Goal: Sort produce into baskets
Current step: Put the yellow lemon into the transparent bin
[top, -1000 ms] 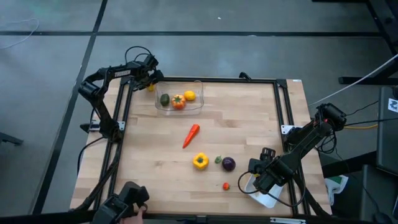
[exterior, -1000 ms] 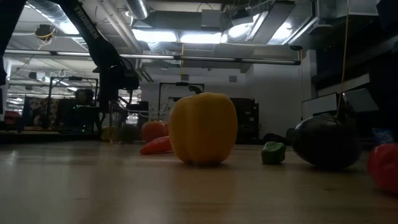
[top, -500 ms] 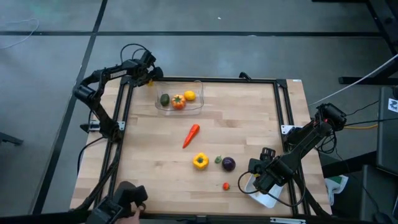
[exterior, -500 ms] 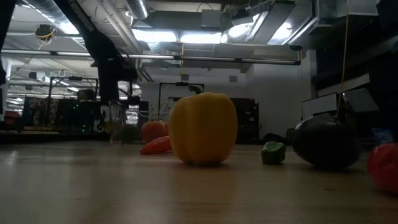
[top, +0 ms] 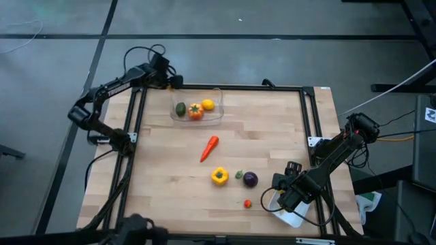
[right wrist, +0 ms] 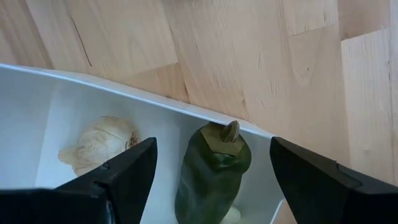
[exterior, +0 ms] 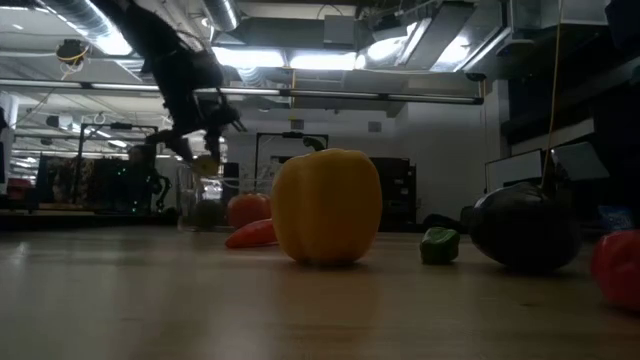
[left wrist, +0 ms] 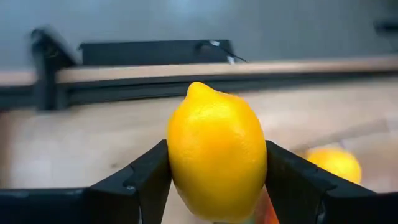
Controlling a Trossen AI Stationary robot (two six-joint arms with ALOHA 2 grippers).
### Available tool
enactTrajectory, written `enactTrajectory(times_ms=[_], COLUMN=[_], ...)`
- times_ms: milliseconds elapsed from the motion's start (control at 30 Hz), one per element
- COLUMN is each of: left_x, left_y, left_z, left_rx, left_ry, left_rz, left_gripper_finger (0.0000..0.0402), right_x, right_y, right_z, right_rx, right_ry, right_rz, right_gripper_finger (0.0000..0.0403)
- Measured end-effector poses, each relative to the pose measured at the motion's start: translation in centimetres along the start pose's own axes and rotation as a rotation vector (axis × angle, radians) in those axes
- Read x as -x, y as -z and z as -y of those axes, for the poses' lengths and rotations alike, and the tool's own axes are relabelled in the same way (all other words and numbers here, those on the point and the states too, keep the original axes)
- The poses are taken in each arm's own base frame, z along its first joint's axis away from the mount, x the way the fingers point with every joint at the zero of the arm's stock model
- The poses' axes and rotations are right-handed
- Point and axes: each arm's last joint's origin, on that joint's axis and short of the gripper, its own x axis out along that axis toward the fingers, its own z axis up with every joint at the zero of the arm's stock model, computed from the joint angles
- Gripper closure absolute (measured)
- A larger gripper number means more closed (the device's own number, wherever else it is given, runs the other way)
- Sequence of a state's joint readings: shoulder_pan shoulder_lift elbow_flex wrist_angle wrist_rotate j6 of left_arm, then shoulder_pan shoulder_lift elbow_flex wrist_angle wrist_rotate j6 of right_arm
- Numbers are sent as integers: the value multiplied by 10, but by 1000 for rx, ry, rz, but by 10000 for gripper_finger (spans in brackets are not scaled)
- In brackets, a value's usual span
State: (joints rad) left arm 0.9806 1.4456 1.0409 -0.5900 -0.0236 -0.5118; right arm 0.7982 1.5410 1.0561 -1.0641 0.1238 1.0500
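Observation:
A yellow lemon (left wrist: 216,152) sits between the fingers of my left gripper (top: 175,81), which hangs in the air over the far left corner of the clear tub (top: 218,95). That tub holds a green piece (top: 180,108), an orange tomato (top: 195,111) and another lemon (top: 208,104). My right gripper (right wrist: 211,168) stands open above the white tray (right wrist: 124,87) at the table's near right. The tray holds a white garlic (right wrist: 99,146) and a green pepper (right wrist: 211,177). My left gripper pinches the lemon across its widest part (left wrist: 177,165) between its two fingers, one on each side. The fingers slant down from the table's far left. The lemon is lifted clear of the table, its pointed tip (left wrist: 198,87) facing away from the wrist.
On the bare wood lie a red carrot-like piece (top: 210,148), a yellow pepper (top: 219,176), a small green piece (top: 239,175), a purple ball (top: 251,179) and a small red piece (top: 247,203). A black frame (top: 272,87) runs along the table's edges.
My left gripper has risen from the table's far left corner with the lemon still in its fingers. It has moved a little toward the clear tub and rolled its wrist. The lemon is now lifted clear.

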Motion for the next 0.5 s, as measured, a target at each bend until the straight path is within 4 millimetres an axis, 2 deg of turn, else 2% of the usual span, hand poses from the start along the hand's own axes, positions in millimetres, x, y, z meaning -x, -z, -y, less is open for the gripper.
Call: enactTrajectory(times_ms=[167,500], left_x=[8,12], left_y=[18,40], left_z=[29,57], left_rx=[-243,-403], left_ry=[87,152], left_rz=[-21,-42], left_gripper_finger=[180,180], right_x=[0,0], right_y=[0,0], right_z=[0,0], right_rx=[0,0], right_ry=[-1,-1], right_rz=[0,0], right_gripper_finger=[93,93])
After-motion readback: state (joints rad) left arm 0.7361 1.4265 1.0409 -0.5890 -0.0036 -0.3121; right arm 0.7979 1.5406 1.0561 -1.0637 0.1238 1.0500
